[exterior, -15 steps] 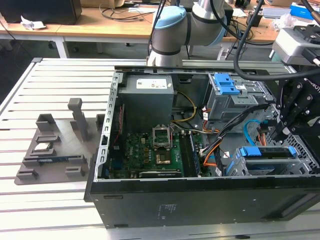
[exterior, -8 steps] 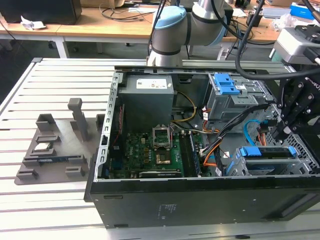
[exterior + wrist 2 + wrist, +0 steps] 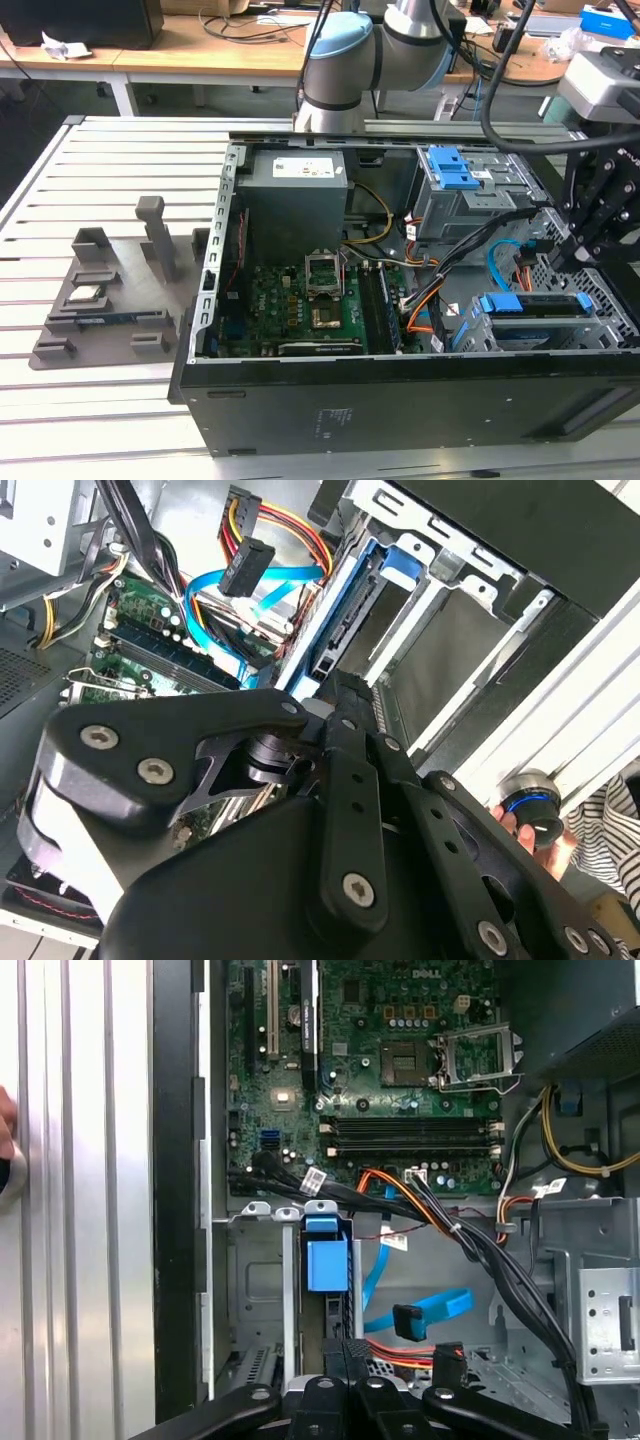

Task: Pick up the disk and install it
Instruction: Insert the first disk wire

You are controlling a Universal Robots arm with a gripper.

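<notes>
First, the exterior view: the arm reaches over the open case from its far side. The claw hangs tilted above the case's end on the exterior view's right. Just below it, inside the case, the disk stands on edge in a bay, blue rail uppermost. A grey rack lies on the counter beside the case.

Next, the second wrist view: the claw points at the disk in its bay. Outside the case, a hand holds a black knob.

Last, the first wrist view: the claw sits close to the disk, seen end-on, with the motherboard deeper in the case. Whether the claw is open or closed, I cannot tell.
</notes>
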